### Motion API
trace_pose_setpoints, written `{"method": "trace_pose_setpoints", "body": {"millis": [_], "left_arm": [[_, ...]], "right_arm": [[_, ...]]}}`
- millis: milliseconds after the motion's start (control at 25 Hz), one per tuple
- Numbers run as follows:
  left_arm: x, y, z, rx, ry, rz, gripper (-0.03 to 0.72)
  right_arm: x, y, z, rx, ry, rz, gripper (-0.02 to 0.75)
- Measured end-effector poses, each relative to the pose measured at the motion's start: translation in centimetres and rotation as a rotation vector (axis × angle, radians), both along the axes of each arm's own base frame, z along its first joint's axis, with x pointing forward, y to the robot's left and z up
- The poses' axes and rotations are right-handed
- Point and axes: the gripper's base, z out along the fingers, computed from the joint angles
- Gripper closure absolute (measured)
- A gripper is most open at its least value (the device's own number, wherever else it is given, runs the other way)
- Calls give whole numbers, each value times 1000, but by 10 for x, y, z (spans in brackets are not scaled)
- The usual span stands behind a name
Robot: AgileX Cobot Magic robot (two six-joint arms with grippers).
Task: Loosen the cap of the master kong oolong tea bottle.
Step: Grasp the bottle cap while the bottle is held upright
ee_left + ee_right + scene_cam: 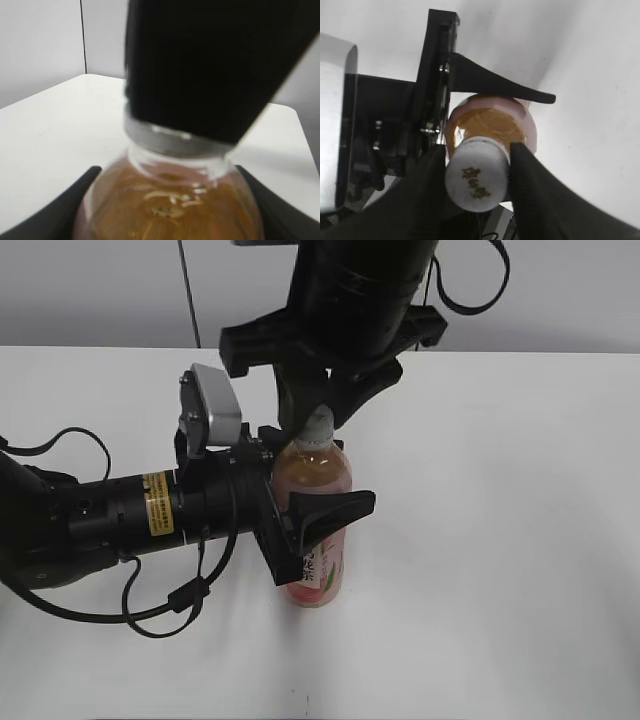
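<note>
The master kong oolong tea bottle [318, 502] stands upright on the white table, amber tea inside and a pink label low down. My left gripper [305, 530] comes in from the left and is shut on the bottle's body; its black fingers flank the bottle's shoulder in the left wrist view [167, 210]. My right gripper [312, 412] comes down from above and is shut on the white cap [319, 424]. In the right wrist view the cap [477, 175] shows its top with a dark mark, pinched between my right gripper's [477, 172] two black fingers, above the bottle [492, 122].
The white table [500, 540] spreads around the bottle. The left arm [110, 515] with cables lies low across the table's left side. A grey wall stands behind the table's far edge.
</note>
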Motion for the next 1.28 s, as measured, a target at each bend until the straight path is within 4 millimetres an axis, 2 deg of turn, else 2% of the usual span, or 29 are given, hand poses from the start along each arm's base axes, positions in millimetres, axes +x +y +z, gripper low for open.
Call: {"method": "trace_pose_setpoints", "body": {"millis": [40, 360, 520, 920, 1280], "left_arm": [[0, 0, 0, 0, 0, 0, 232], [0, 0, 0, 0, 0, 0, 232], [0, 0, 0, 0, 0, -1, 232], [0, 0, 0, 2, -3, -4, 232], [0, 0, 0, 2, -4, -3, 232]], "right_arm": [[0, 0, 0, -3, -6, 22, 454], [0, 0, 1, -36, -78, 266, 454], [0, 1, 1, -73, -156, 541, 456], [-1, 1, 1, -180, -391, 1356, 458], [-1, 1, 1, -268, -578, 1992, 458]]}}
